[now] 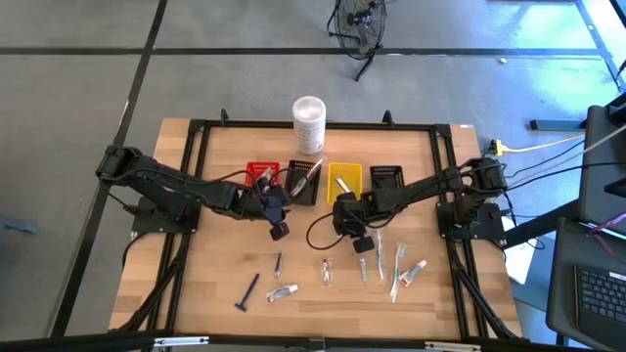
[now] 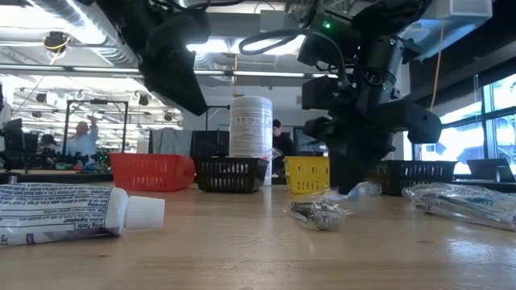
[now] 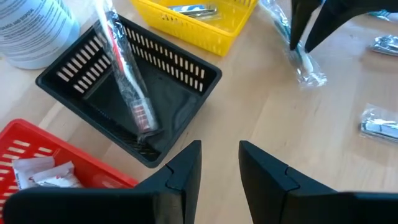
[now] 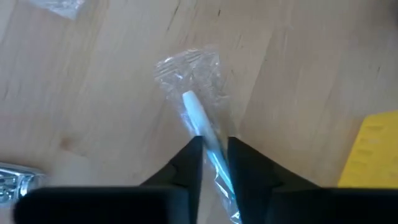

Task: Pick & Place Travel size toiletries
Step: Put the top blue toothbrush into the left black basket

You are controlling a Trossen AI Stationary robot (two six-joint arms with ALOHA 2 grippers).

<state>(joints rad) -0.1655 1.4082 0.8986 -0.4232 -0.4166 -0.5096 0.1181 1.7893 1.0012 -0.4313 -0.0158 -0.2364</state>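
My right gripper stands near the table's middle, in front of the yellow basket, closing around a clear-wrapped pale toothbrush. My left gripper hovers open and empty above the near side of a black basket, in which a wrapped toothbrush leans against the far wall. Other toiletries lie flat on the near half of the table: a dark blue razor, a white tube, silvery pieces, more toothbrushes and another tube. My right gripper has the wrapped toothbrush between its two fingers, not yet closed on it, partway along the shaft, coming from above and pointing down. The white end and crinkled wrapper stick out past the fingertips. In the low view the wrapper lies on the table top.
A row of small baskets sits across the table's middle: red with white packets, black, yellow holding silvery pieces, and a second black one. A tall white container stands behind them at the far edge. A black frame borders the table.
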